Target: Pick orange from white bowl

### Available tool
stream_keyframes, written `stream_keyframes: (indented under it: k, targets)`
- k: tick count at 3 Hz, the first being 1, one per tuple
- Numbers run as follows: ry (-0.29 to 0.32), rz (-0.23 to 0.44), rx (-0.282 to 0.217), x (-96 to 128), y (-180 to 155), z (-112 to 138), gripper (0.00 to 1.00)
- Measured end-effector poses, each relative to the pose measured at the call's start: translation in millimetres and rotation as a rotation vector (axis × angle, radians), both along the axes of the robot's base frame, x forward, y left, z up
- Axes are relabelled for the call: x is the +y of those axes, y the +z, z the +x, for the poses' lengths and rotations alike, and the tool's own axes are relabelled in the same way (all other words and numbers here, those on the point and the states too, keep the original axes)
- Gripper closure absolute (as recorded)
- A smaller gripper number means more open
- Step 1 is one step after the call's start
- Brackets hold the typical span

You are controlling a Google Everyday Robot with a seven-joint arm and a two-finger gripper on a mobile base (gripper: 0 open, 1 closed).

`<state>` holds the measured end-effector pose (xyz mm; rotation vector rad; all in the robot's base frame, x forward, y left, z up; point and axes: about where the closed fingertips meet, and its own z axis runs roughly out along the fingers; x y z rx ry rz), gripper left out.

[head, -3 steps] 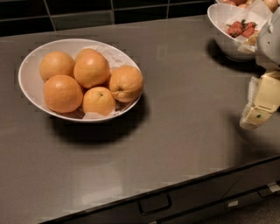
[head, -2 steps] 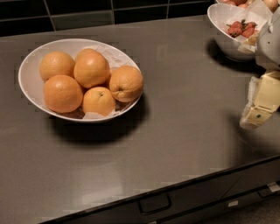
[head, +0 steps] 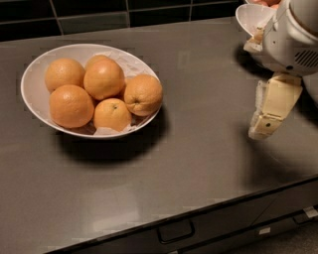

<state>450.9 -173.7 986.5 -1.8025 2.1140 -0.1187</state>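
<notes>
The wide white bowl (head: 35, 74) lined with crumpled paper stands at the left of the dark counter and holds several oranges. The orange (head: 143, 94), mid-sized with mottled skin and a small dark dot, lies at the bowl's right rim. A smaller orange with a stem dot (head: 113, 114) lies in front of it, and larger, brighter ones lie to the left. My gripper (head: 263, 126) hangs over the counter at the right, well clear of the bowl, holding nothing that I can see.
A smaller white bowl (head: 250, 17) stands at the back right, partly hidden by my arm (head: 293, 34). The counter's front edge runs along the bottom, with drawer handles (head: 174, 230) below. A dark tiled wall (head: 99, 15) runs along the back.
My arm and gripper have moved left, toward the big bowl, and now cover more of the small bowl. The oranges and the big bowl have not moved.
</notes>
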Motion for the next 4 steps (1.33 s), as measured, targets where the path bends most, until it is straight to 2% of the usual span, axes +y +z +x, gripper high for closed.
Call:
stream_keyframes:
  k: [1, 2, 3, 4]
  targets:
    - [0.036, 0.014, -0.023, 19, 4, 15, 0.00]
    - [0.110, 0.051, -0.049, 63, 6, 47, 0.00]
    - [0.135, 0.113, -0.056, 95, -4, 73, 0.00]
    - [0.135, 0.113, -0.056, 95, -4, 73, 0.00]
